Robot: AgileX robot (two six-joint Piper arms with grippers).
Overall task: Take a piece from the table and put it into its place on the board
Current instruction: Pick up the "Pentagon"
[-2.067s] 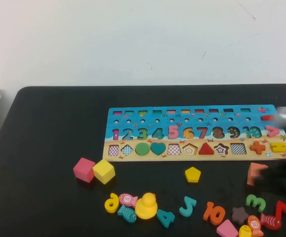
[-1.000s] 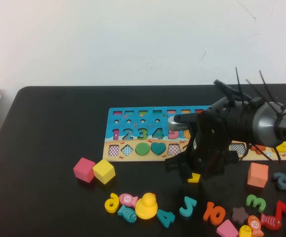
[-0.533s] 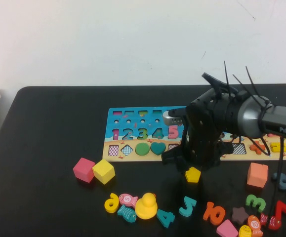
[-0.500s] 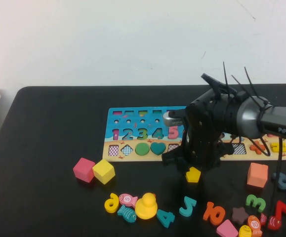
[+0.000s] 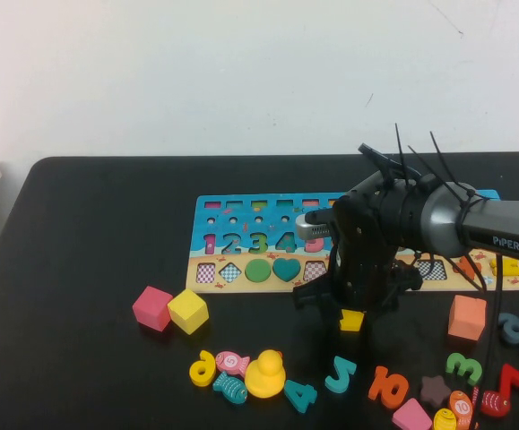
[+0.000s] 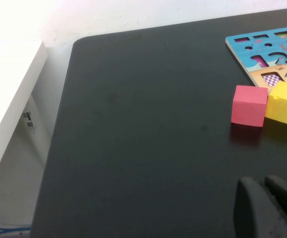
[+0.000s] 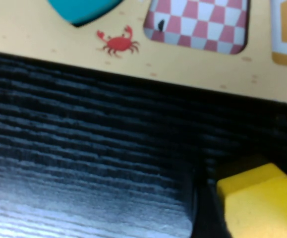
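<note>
The yellow pentagon piece (image 5: 351, 320) lies flat on the black table (image 5: 89, 251), just in front of the board (image 5: 272, 285). My right gripper (image 5: 350, 311) is down over the piece and open. In the right wrist view one ridged black finger (image 7: 108, 198) stands beside the piece (image 7: 262, 203) with a thin gap between them; the other finger is out of frame. The board's sandy band (image 7: 193, 64) lies just beyond it. My left gripper (image 6: 267, 198) is shut and empty, high over the table's left part, out of the high view.
A pink cube (image 5: 151, 307) and a yellow cube (image 5: 188, 310) sit left of the piece. A yellow duck (image 5: 264, 373), fish, numbers and an orange block (image 5: 467, 317) are scattered along the table's front. My right arm hides the board's middle slots.
My right arm came in from the right edge, moved left and lowered onto the yellow pentagon. The pentagon has stayed in place on the table.
</note>
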